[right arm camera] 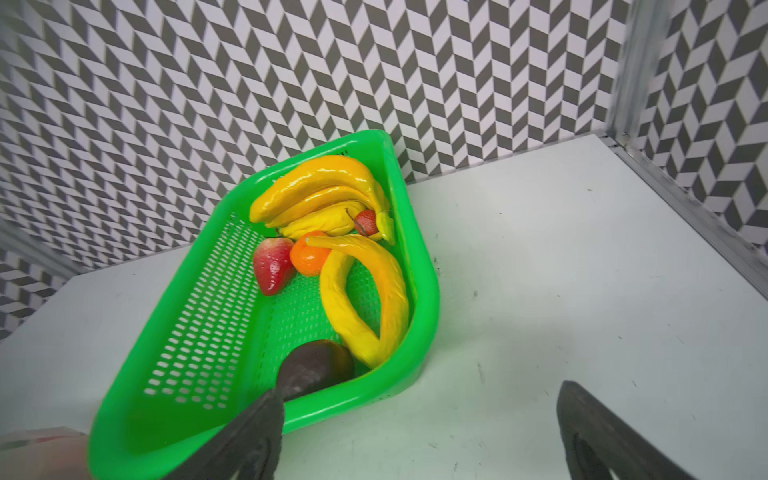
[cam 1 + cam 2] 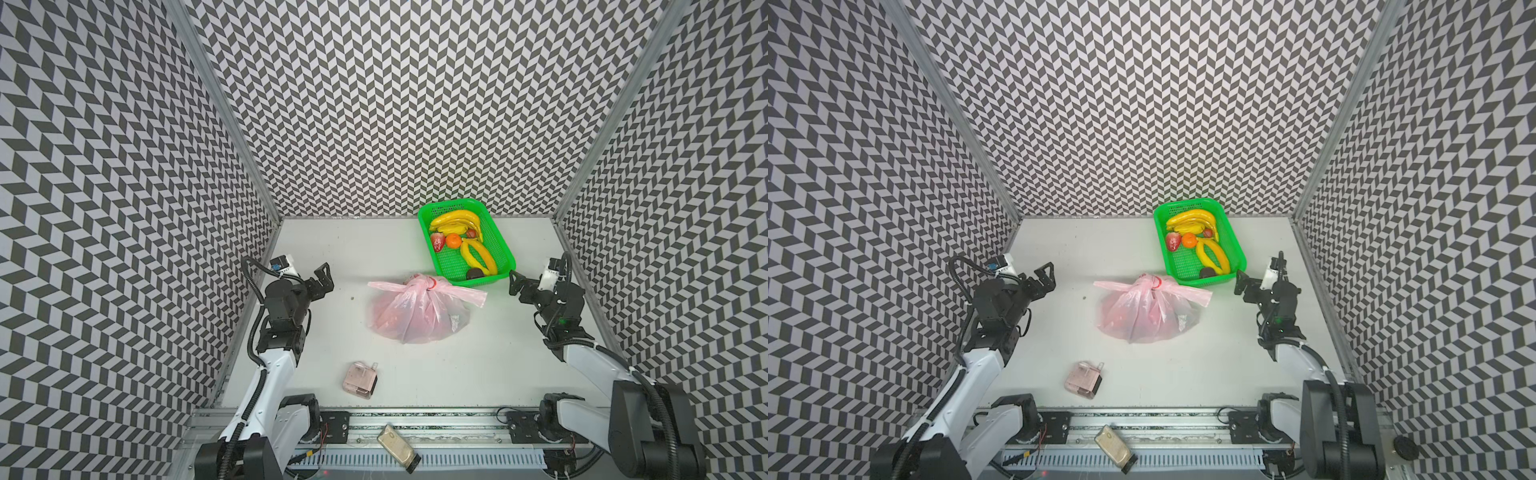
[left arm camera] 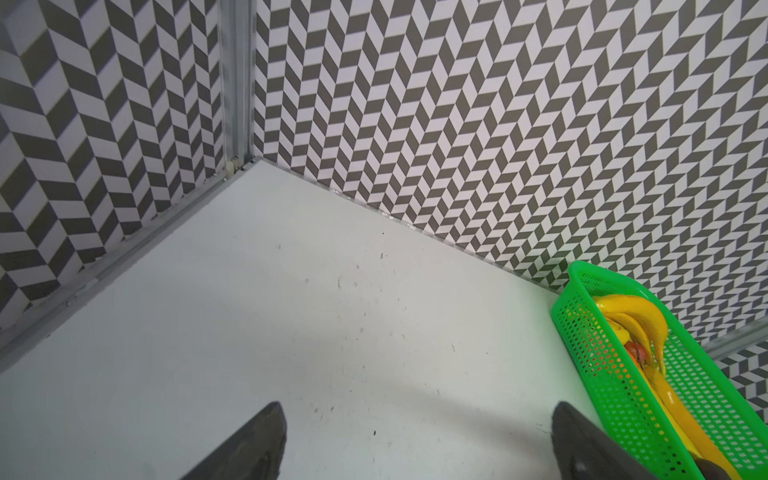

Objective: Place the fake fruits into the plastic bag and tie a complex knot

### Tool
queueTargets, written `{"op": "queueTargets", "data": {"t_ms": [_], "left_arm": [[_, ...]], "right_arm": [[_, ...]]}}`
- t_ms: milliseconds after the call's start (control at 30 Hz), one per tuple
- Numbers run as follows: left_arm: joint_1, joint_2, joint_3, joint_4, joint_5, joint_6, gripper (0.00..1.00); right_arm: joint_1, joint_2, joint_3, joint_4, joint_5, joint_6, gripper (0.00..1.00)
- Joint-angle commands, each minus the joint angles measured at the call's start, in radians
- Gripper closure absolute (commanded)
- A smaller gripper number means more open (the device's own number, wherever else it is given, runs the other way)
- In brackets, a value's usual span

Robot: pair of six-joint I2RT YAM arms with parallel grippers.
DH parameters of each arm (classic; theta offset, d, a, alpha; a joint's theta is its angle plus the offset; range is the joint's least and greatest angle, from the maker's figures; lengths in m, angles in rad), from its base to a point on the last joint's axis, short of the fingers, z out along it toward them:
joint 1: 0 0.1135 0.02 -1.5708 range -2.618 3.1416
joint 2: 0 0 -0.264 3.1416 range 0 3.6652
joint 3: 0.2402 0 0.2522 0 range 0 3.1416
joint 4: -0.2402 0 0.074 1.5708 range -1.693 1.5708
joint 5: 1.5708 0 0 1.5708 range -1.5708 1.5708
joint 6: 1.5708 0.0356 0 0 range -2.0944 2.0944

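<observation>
I see bag (image 2: 415, 316) at middle of surface (image 2: 332, 257), knot (image 2: 428, 284) at its far top, 2 tails out left and right. Reddish shapes inside, unclear. Basket (image 2: 478, 281) far right holds bananas (image 2: 457, 218), orange (image 2: 454, 240), strawberry (image 2: 436, 242), dark fruit (image 2: 473, 273). Left jaws apart, empty, left of bag. Right jaws apart, empty, beside basket's near right corner.

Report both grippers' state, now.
Left gripper: open, holding nothing.
Right gripper: open, holding nothing.
</observation>
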Motion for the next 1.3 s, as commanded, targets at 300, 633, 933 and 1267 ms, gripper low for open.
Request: {"op": "queueTargets", "data": {"t_ms": [300,633,933,1267], "left_arm": [[-0.082,0.058,-0.086,0.217,-0.372,0.023,0.00],[-0.095,0.262,-0.097,0.487,-0.451,0.097,0.00],[-0.126,0.312,-0.202,0.716,-0.445,0.254,0.00],[-0.173,0.498,-0.321,1.101,-0.320,0.411,0.00]], "right_arm": [[-0.006,0.072,-0.193,0.512,0.028,-0.091,0.02],[-0.005,0.427,-0.335,1.232,-0.072,-0.129,0.00],[-0.006,0.411,-0.231,1.030,-0.080,-0.130,0.01],[0.028,0.400,-0.167,0.887,-0.025,-0.160,0.01]]}}
